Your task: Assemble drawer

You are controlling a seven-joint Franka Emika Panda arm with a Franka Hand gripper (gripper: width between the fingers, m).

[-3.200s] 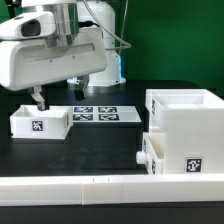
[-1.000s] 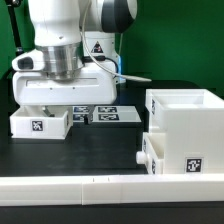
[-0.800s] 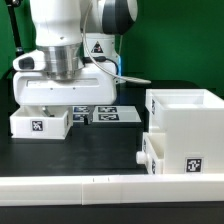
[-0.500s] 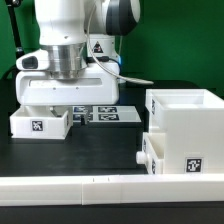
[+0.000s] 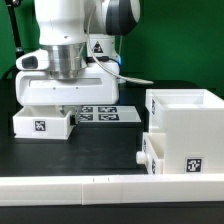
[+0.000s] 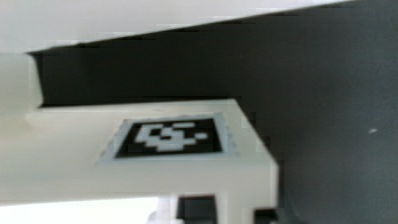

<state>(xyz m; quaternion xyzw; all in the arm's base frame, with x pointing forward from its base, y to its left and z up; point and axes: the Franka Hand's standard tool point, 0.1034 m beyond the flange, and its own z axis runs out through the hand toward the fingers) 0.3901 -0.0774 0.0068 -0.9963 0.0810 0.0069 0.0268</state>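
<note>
A small white open-topped tray [image 5: 40, 125] with a square tag on its front sits on the black table at the exterior view's left. My gripper [image 5: 60, 108] reaches down onto it from above, its fingertips mostly hidden by the hand and the tray. In the wrist view the tray's tagged wall [image 6: 173, 137] fills the middle, and my gripper [image 6: 235, 210] has its dark fingers [image 6: 201, 208] on either side of a white tray wall, shut on it. The tall white housing [image 5: 185, 115] stands at the right, with a second knobbed tray [image 5: 168, 156] set in its lower part.
The marker board [image 5: 100, 113] lies flat on the table behind the tray, beside the arm's base. A long low white border rail [image 5: 110, 190] runs along the front edge. Black table [image 5: 105, 145] lies between the tray and the housing.
The arm came down from above and left onto the small tray. In the last half second the tray has shifted a little toward the exterior view's right with the gripper.
</note>
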